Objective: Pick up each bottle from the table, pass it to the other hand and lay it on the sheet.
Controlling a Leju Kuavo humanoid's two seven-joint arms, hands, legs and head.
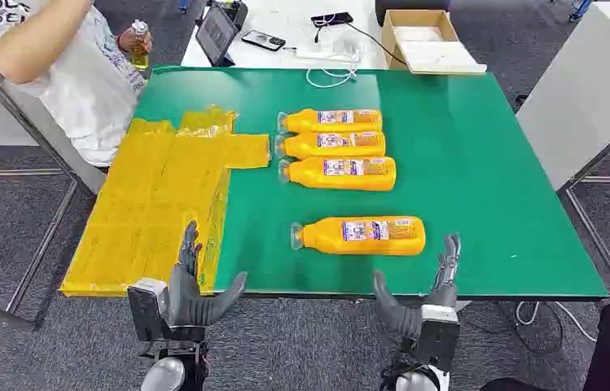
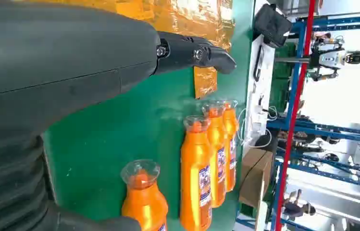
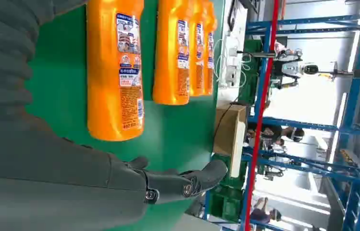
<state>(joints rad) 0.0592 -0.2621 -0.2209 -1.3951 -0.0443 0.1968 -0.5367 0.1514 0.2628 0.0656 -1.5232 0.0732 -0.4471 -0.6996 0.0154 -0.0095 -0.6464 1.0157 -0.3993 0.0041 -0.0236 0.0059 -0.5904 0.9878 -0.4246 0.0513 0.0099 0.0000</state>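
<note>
Four orange bottles lie on their sides on the green table (image 1: pixel 489 163), caps toward the yellow sheet (image 1: pixel 155 204). Three lie side by side in a row: the far bottle (image 1: pixel 332 120), the next bottle (image 1: pixel 332 145) and the third bottle (image 1: pixel 340 173). The near bottle (image 1: pixel 360 235) lies alone, closer to the robot, apart from the row. The sheet covers the left part of the table and has no bottle on it.

The left hand (image 1: pixel 191 289) is at the near table edge by the sheet, fingers spread, holding nothing. The right hand (image 1: pixel 425 289) is at the near edge just below the near bottle, fingers spread, holding nothing.

A person (image 1: pixel 65 57) at the far left holds a small bottle (image 1: pixel 139 42).
</note>
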